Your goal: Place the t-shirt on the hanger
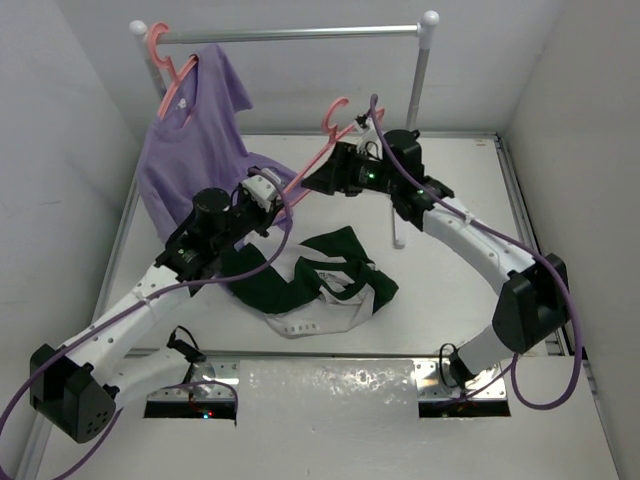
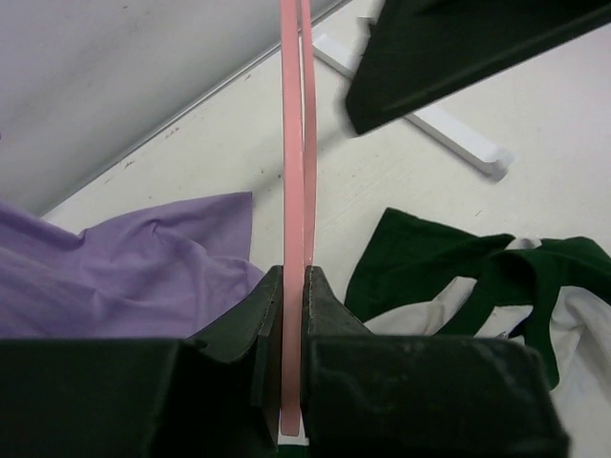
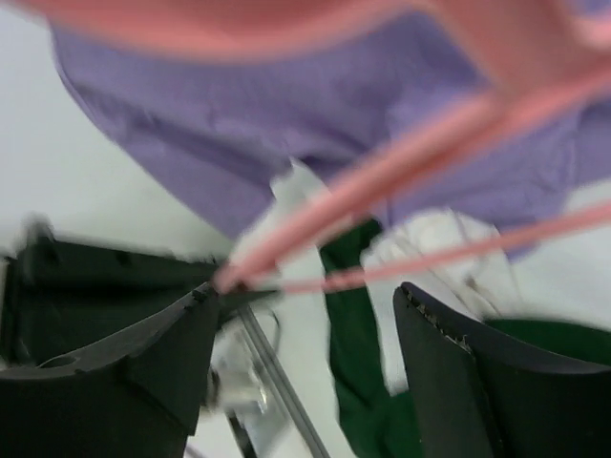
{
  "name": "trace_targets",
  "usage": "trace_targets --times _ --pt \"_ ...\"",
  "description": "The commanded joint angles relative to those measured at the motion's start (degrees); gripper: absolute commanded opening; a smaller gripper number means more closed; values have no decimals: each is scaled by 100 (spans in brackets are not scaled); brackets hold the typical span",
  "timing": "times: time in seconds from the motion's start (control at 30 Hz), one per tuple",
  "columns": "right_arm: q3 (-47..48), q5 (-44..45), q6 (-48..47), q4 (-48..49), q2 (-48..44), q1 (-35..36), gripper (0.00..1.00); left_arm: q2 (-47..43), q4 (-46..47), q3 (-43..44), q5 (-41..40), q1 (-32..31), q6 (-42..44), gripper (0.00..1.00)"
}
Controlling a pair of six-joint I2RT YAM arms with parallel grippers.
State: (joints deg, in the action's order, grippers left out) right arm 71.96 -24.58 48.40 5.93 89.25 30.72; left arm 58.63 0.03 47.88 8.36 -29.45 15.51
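Hanger-positioning step, I'd say: left gripper (image 2: pixel 294 279) clamped on thin pink plastic hanger (image 1: pixel 312 166), right gripper (image 3: pixel 305 291) jaws wide, holding nothing; crumpled white/dark-green raglan t-shirt (image 1: pixel 320 285) on table between both arms, next likely needs 1 collar grab.

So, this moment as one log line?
left tool: shut on hanger | right tool: open | t-shirt: crumpled on table

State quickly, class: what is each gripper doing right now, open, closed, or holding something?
Left gripper: closed on the pink hanger.
Right gripper: open, gripping nothing.
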Motion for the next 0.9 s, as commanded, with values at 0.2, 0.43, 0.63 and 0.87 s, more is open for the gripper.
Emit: trace_targets --times 0.2,0.43,0.63,0.87 --pt "704 -1893 -4396 -4070 -522 -611 75 -326 -267 55 622 440 -180 0" --pt "1136 197 -7166 -5419 -1820 -681 85 -449 -873 257 2325 519 680 0" --pt "1487 700 -8186 -5838 -2289 -681 86 -502 -1356 380 3362 528 831 0" --pt "1830 867 -8681 -6737 -1982 -690 86 -537 -1462 564 4199 537 673 0"
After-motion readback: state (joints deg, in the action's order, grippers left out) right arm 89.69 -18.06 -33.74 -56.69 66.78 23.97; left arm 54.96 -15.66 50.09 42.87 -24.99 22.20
